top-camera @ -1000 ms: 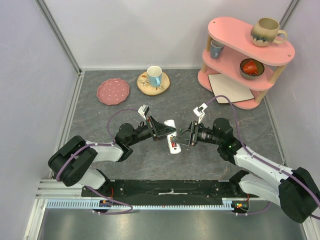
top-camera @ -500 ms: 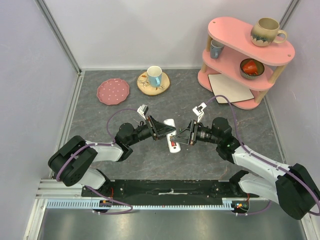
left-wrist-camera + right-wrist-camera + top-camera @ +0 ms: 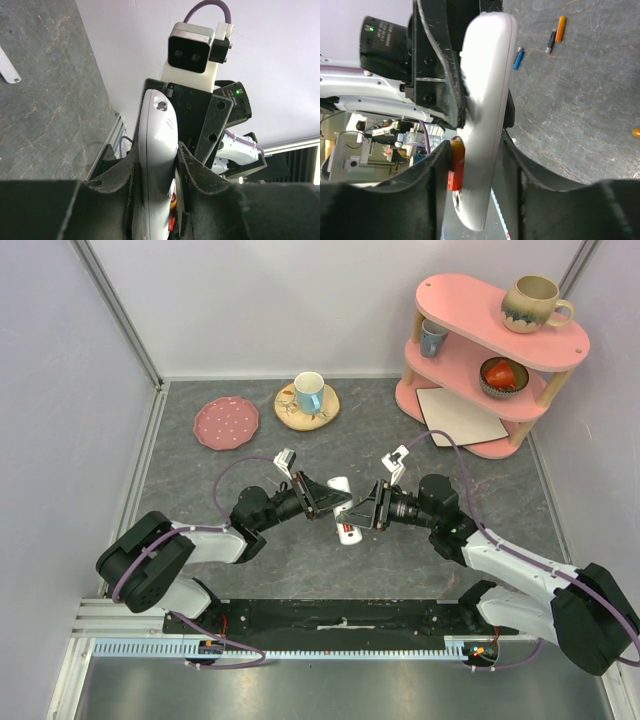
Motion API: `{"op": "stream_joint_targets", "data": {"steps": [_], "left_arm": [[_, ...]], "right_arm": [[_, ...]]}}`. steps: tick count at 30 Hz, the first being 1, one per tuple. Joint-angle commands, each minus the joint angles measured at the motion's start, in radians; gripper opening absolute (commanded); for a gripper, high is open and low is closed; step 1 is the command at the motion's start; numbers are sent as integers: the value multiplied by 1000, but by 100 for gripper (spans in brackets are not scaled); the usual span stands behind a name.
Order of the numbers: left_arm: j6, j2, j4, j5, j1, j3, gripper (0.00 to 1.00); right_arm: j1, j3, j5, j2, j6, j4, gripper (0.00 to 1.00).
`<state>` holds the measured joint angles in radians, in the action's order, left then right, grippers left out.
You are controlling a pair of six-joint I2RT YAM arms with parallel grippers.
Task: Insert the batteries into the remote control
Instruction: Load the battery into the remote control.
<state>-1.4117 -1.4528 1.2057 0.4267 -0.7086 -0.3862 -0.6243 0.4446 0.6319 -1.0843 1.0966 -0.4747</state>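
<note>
Left wrist view shows the left tool (image 3: 157,161) clenched on the remote control (image 3: 156,150): its two dark fingers (image 3: 120,175) press the white slab from either side, and the slab stands on edge, running up from the bottom centre of the frame towards the middle. In the top external view the two arms meet at the centre of the frame, with the remote raised between them above the grey desk (image 3: 200,480). The right wrist view has the right tool (image 3: 477,150) about half spread, straddling the same slab from the opposite end. A red battery (image 3: 455,165) sits wedged between the finger in the lower left of that frame and the back of the remote, touching both. The other finger lies just beside the slab's far face; whether the right tool is squeezing or only resting there cannot be told. Near the upper right of that frame an orange battery (image 3: 561,28) and a blue battery (image 3: 518,59) lie loose on the desk, well apart from the remote.
</note>
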Motion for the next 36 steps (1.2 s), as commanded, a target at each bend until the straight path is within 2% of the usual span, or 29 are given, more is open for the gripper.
{"op": "stream_joint_targets", "data": {"steps": [1, 18, 25, 30, 36], "left_arm": [[-33, 19, 459, 1, -25, -28, 2], [-29, -12, 459, 1, -23, -13, 2], [-26, -32, 459, 7, -23, -14, 2], [-32, -46, 459, 10, -22, -13, 2], [-39, -23, 459, 17, -9, -13, 2]], "right_arm": [[-23, 28, -58, -3, -53, 110, 58], [-17, 65, -51, 96, -69, 179, 79], [-15, 95, -38, 92, -69, 177, 83], [-8, 146, -37, 115, -125, 248, 85], [31, 120, -15, 162, -162, 306, 82]]}}
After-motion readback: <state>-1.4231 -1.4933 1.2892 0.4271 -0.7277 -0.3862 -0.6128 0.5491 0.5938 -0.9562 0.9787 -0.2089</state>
